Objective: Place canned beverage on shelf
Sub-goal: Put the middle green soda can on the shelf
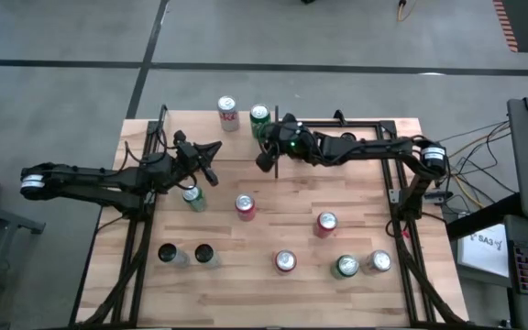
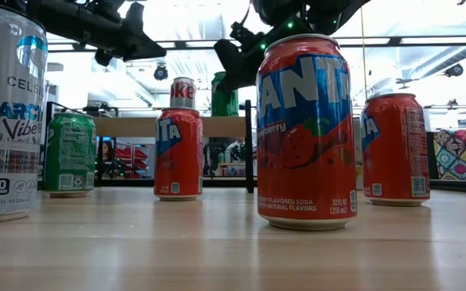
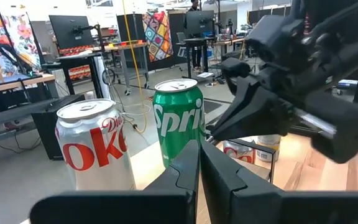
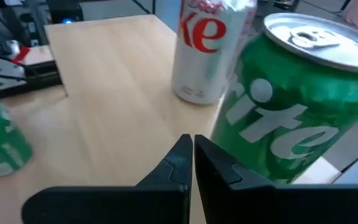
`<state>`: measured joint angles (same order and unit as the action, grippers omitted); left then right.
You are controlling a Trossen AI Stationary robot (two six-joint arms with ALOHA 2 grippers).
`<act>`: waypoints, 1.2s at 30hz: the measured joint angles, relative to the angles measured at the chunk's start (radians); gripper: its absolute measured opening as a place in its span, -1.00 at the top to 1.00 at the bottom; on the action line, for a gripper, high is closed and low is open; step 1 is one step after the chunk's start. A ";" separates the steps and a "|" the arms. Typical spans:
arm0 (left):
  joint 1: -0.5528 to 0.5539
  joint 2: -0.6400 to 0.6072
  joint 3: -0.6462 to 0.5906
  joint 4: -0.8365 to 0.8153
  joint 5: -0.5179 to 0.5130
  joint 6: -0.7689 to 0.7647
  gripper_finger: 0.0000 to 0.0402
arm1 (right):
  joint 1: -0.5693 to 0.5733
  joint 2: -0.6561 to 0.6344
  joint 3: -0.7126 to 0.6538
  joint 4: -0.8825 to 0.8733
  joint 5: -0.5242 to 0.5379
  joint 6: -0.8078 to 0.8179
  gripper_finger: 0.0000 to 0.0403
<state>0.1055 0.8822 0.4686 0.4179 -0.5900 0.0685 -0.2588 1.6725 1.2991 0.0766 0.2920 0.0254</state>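
Observation:
A small light-wood shelf with thin black posts stands at the table's far edge. Two canned beverages stand upright on its board, a silver Diet Coke can and a green Sprite can to its right. My right gripper is shut and hovers close beside the Sprite can, on its near right side. My left gripper is shut, held level above the table just in front of the shelf, pointing at the two cans. My right gripper's shut fingertips stand right beside the Sprite can's side wall, coming from the table's right and slanting slightly down. I cannot tell whether they touch the can. The can stands upright on the shelf board.
Several more cans stand on the plank tabletop: a green one under my left arm, red ones in the middle, a green and a silver at near right, and two dark-topped ones at near left.

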 joint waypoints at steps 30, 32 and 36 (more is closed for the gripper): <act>0.000 0.001 0.000 0.000 -0.001 0.000 1.00 | -0.075 0.013 0.000 0.063 -0.003 -0.027 0.96; 0.000 0.001 0.000 0.000 -0.001 0.000 1.00 | -0.071 0.013 0.000 0.062 -0.003 -0.026 0.96; 0.000 0.001 0.000 0.000 -0.001 0.000 1.00 | -0.056 0.004 0.000 0.055 -0.004 -0.020 0.96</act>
<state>0.1055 0.8829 0.4686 0.4175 -0.5907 0.0685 -0.3150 1.6762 1.2995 0.1317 0.2881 0.0054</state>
